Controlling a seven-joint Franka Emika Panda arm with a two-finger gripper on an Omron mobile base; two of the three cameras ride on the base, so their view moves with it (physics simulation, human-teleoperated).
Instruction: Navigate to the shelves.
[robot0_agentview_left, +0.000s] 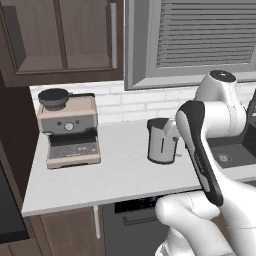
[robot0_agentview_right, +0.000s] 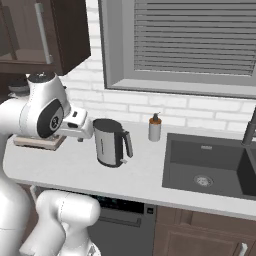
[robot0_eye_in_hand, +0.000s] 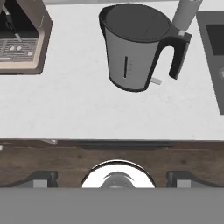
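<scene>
Grey kettle (robot0_agentview_right: 111, 142) stands on the pale worktop (robot0_agentview_right: 75, 172), between a beige coffee machine (robot0_agentview_left: 70, 131) and the dark sink (robot0_agentview_right: 207, 167). The gripper (robot0_eye_in_hand: 112, 179) hangs short of the worktop's front edge, fingertips wide apart, holding nothing. Shelves cannot be made out.

A kettle (robot0_eye_in_hand: 135, 48) stands mid-table (robot0_agentview_left: 120, 175), a coffee machine (robot0_agentview_left: 69, 131) well to its left; bare table lies between them and along the front edge.
</scene>
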